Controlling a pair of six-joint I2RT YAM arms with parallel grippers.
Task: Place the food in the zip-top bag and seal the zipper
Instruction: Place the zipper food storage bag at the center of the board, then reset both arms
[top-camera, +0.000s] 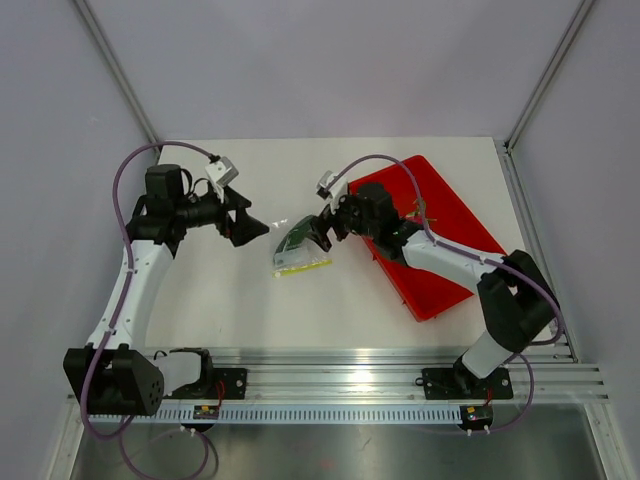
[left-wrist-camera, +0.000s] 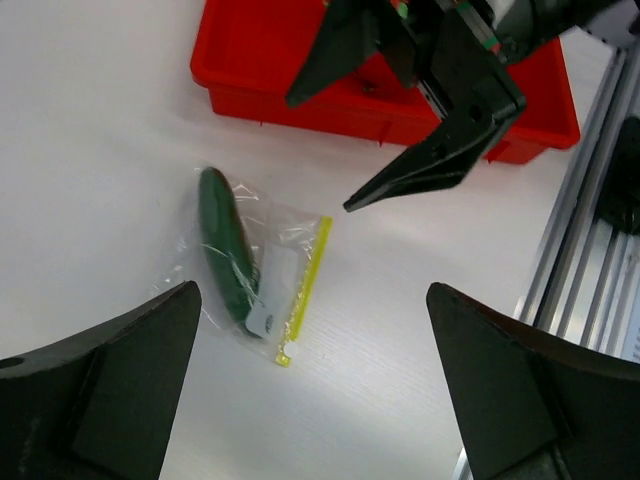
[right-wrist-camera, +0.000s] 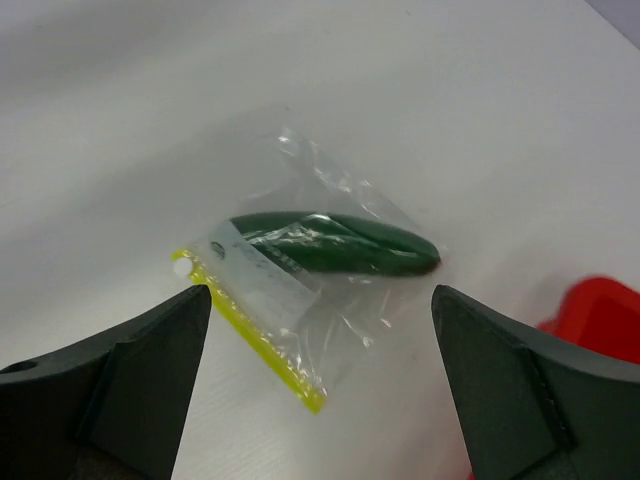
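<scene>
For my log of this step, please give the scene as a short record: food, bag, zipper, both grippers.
food: dark green, inside the zip-top bag
zip-top bag: flat on the white table, between the grippers
zipper: yellow-green strip along one edge; sealed or not, cannot tell
left gripper: open, empty, apart from the bag
right gripper: open, empty, close to the bag
red tray: on the table, to the right of the bag
</scene>
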